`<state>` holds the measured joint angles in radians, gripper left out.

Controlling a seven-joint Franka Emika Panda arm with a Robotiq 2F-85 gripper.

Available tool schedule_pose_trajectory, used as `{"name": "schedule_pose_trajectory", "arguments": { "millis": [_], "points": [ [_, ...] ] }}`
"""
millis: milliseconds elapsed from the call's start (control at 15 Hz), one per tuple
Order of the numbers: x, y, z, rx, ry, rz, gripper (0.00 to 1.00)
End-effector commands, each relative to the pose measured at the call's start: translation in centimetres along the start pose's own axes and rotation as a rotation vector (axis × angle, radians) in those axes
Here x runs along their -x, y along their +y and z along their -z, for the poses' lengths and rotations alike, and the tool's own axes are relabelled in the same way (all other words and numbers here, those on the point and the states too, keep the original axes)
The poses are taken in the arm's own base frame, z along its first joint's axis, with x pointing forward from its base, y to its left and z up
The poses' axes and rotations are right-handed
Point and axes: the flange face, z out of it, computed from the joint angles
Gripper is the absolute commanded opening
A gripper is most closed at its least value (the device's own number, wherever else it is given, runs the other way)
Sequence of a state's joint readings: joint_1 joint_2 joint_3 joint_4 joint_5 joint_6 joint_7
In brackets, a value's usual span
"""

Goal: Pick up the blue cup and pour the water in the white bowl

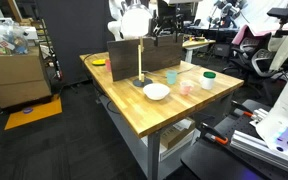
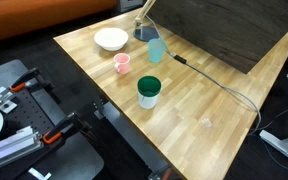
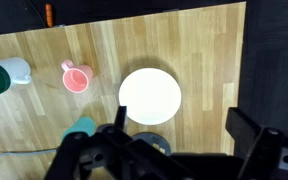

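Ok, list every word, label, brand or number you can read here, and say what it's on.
None can be read.
The blue cup, pink cup, green-topped cup and bowl show no print.
The clutter beyond the table in an exterior view is too small and blurred to tell.

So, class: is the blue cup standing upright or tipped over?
Upright: the blue cup stands on its base, open rim facing up.
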<state>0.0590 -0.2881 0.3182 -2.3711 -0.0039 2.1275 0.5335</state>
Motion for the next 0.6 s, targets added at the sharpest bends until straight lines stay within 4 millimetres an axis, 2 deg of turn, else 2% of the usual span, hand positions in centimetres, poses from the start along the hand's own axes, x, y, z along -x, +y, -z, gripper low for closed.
{"name": "schedule_pose_trajectory", "arguments": {
  "millis": [0,133,267,533],
  "points": [
    [0.0,0.0,0.0,0.0,-0.001,0.0,1.0],
    [0.1,0.9,-0.4,-0.002,-0.004,-0.037,1.0],
    [0.4,2.6,-1.2,-0.012,-0.019,-0.104,1.0],
    [1.8,7.0,-2.9,-0.017,-0.054,-0.27,1.0]
  ]
}}
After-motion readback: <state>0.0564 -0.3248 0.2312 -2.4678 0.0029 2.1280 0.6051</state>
